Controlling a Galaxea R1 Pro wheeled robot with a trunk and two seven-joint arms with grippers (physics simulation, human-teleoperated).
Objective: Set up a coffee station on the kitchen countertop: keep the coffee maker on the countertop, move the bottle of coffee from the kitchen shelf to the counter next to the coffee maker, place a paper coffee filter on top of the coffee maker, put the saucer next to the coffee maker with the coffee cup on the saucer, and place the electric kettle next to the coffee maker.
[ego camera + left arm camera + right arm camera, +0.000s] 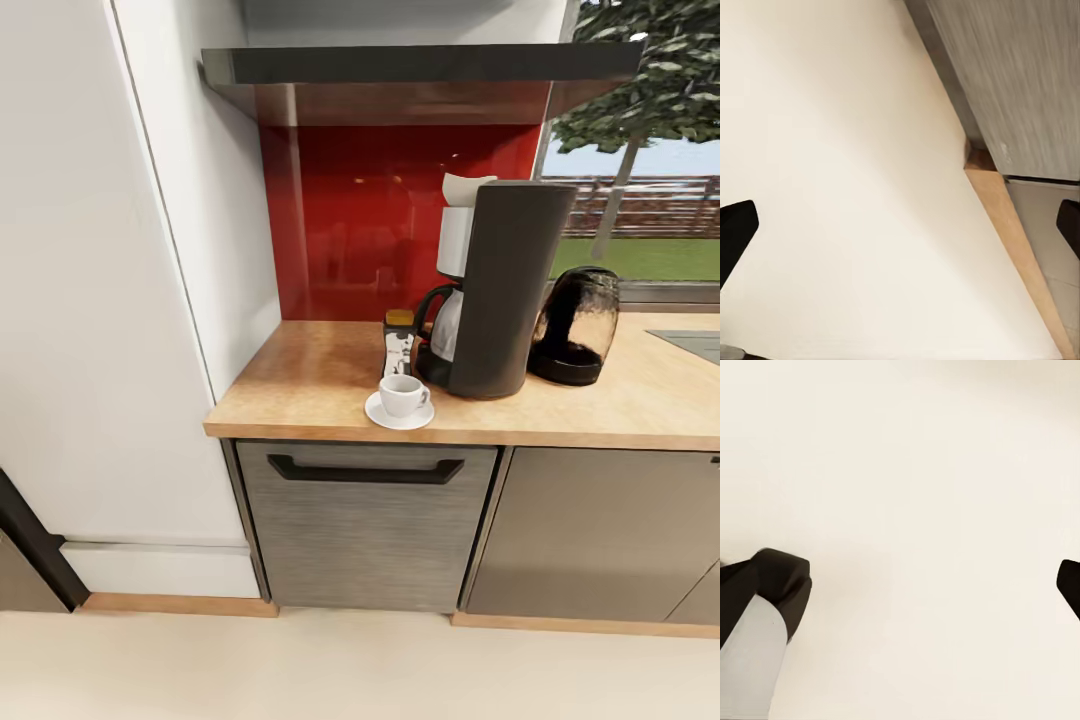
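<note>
On the kitchen countertop [310, 385] stands the coffee maker [505, 290], with the white paper coffee filter [465, 188] on top of its white front part. Close by its left side stands the bottle of coffee [398, 345]. In front of the bottle, the coffee cup [403, 394] sits upright on the saucer [400, 417]. The electric kettle [575, 325] stands just right of the coffee maker. The kitchen shelf [420, 65] hangs above, bare. My left gripper [902, 229] is open over the pale floor. My right gripper [926, 585] is open too, holding nothing.
Grey cabinet fronts [365, 530] with a black handle [365, 470] run under the worktop. A tall white panel [100, 300] stands to the left. A sink edge [695, 342] shows at far right. In the left wrist view, a cabinet front [1020, 75] and a wooden plinth [1012, 225] border the floor.
</note>
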